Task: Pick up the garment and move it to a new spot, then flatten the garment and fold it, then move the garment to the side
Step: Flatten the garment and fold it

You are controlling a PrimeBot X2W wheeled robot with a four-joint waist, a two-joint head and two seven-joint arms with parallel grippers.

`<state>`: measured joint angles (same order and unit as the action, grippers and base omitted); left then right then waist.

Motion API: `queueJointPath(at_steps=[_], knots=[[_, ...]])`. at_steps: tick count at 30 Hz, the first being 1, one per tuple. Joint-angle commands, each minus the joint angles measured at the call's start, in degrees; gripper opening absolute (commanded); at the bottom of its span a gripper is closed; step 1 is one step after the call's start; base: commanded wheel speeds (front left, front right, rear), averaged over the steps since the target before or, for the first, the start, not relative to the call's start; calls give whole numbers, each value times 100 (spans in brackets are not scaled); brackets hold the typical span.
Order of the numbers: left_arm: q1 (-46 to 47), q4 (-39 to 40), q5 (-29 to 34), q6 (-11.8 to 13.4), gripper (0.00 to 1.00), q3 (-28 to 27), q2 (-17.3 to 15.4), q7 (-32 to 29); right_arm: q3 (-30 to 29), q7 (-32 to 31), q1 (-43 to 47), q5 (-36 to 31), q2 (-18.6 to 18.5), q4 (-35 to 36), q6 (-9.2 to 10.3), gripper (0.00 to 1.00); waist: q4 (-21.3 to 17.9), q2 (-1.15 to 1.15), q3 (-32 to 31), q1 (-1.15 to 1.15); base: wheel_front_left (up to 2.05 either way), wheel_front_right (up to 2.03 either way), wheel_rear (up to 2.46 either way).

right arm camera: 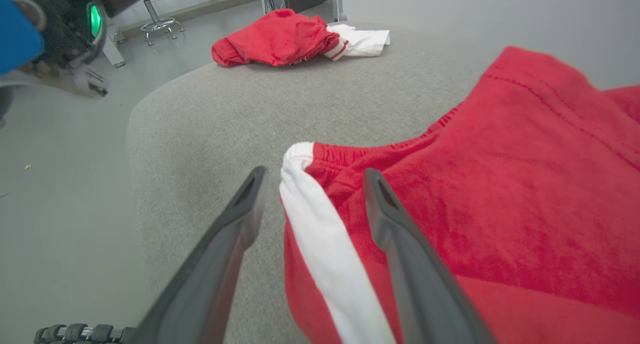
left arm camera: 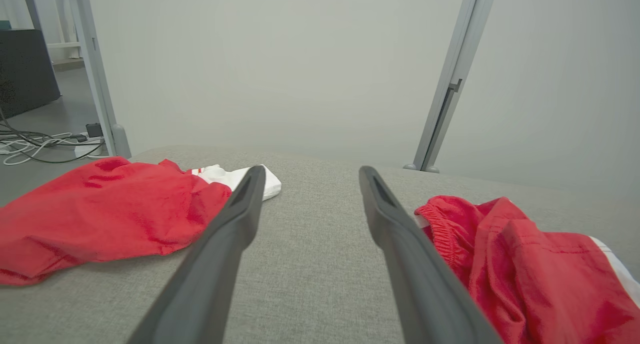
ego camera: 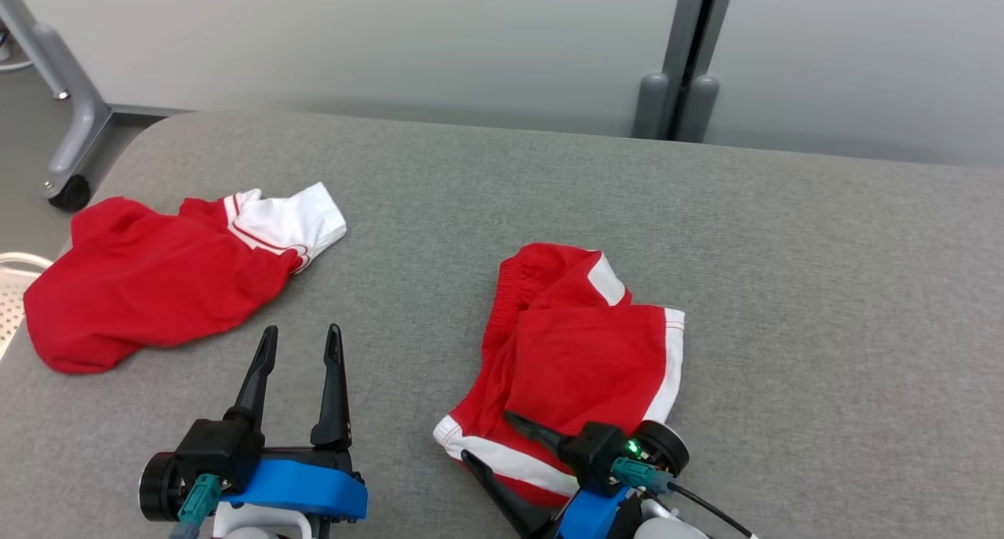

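The garment [ego camera: 580, 351], red shorts with white side stripes, lies folded on the grey padded table [ego camera: 784, 249] right of centre. My right gripper [ego camera: 486, 435] is open at its near left corner. In the right wrist view the fingers [right arm camera: 400, 234] straddle the white-striped edge of the garment [right arm camera: 475, 184] without pinching it. My left gripper [ego camera: 302, 331] stands open over bare table to the left, with nothing between its fingers. Seen from the left wrist, the left gripper [left arm camera: 311, 169] points between the garment [left arm camera: 525, 264] on the right and a second red piece on the left.
A second red and white garment [ego camera: 157, 280] lies crumpled at the table's left edge. A white perforated basket [ego camera: 12, 288] sits beyond that edge. A grey frame leg with a caster [ego camera: 70, 186] stands on the floor at far left, and a partition post [ego camera: 674, 92] stands behind the table.
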<state>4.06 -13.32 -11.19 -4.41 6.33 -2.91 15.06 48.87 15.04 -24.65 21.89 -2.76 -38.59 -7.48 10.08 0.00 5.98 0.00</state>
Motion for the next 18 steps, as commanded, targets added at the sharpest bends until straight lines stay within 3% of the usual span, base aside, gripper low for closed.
queueJointPath(at_steps=[1, 10, 11, 18], knots=[[-14, -6, -6, 22, 100, -4, 4, 17, -134, 20, 163, -62, -24, 121, -3, 100, -91, 0, -67, 0, 0, 0, 0], [-119, 35, 53, 28, 100, -104, 3, 16, -1416, 20, 617, -602, -268, 1029, -2, 100, -423, 0, -206, 0, 0, 0, 0], [-151, 47, 68, 24, 100, -131, 3, 16, -1822, 21, 689, -702, -372, 1202, -3, 100, -494, 0, -231, 0, 0, 0, 0], [-229, 47, 107, -9, 100, -137, 4, 16, -2746, 21, 670, -850, -641, 1430, -3, 100, -595, 0, -273, 0, 0, 0, 0]])
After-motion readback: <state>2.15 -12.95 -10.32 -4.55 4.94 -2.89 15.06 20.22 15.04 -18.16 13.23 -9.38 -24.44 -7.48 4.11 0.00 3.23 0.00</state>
